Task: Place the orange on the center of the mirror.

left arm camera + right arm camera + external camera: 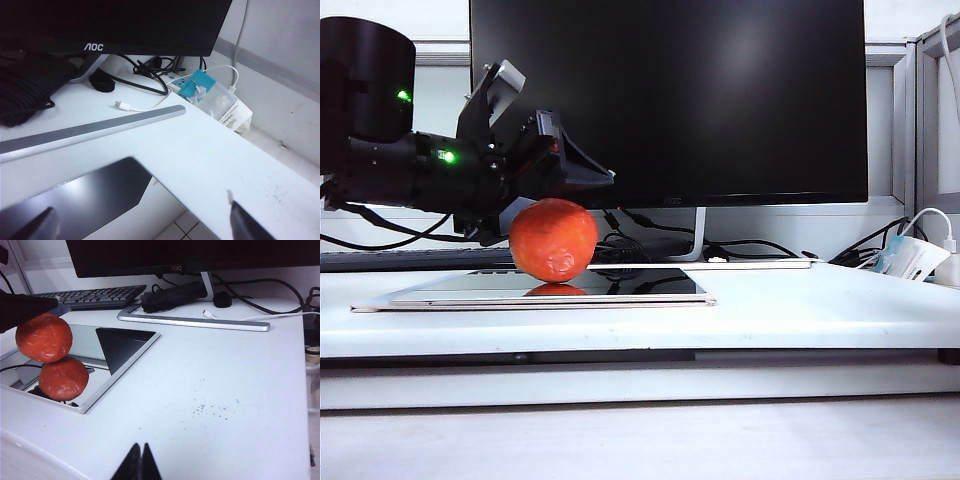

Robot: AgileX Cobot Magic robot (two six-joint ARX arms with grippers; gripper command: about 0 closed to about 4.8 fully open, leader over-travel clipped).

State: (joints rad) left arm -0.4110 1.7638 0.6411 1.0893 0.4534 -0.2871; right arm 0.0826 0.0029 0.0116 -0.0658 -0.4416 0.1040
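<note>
Exterior view: orange (553,239) resting on the mirror (650,284), roughly mid-way along the panel's long side as seen from here (its reflection shows just beneath it); left gripper (535,180) just above and behind the fruit, toward the left of the table, not clamping it. Left wrist view: fingers (245,225) spread wide, nothing between them; mirror corner (100,192) below, orange out of sight. Right wrist view: right gripper (139,462) with fingertips pressed together, empty, well apart from the orange (44,338); the left arm is much the nearer. Judgement: placement looks done; retreat up and back remains.
</note>
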